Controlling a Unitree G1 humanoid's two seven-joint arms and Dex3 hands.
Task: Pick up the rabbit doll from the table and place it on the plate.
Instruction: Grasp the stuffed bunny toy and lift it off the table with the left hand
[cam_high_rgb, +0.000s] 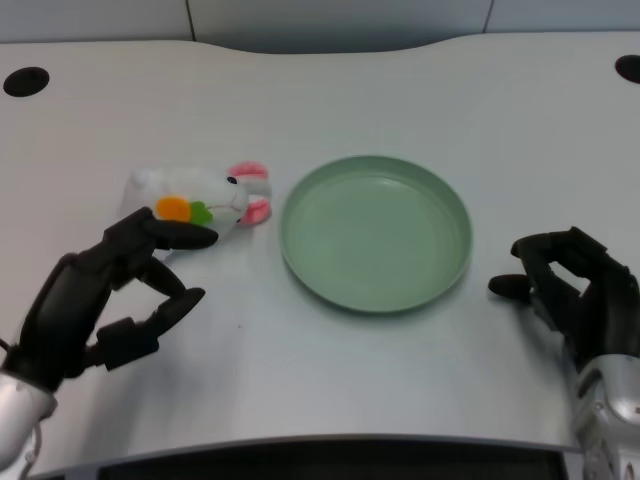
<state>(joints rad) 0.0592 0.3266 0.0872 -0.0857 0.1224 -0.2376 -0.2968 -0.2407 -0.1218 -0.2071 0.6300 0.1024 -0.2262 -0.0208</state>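
The white rabbit doll (205, 195) lies on its side on the table, left of centre, with pink ears pointing toward the plate and an orange carrot patch on its front. The green plate (375, 232) sits just to its right with nothing in it. My left hand (105, 295) hovers at the doll's near left side with its fingers spread apart. The upper fingertips (190, 235) overlap the doll's lower edge, hiding part of its body. Nothing is held in the hand.
My right hand (570, 295) rests at the table's right, near the plate's rim, fingers curled. Two dark round holes (25, 80) mark the far corners of the white table. The table's front edge runs along the bottom.
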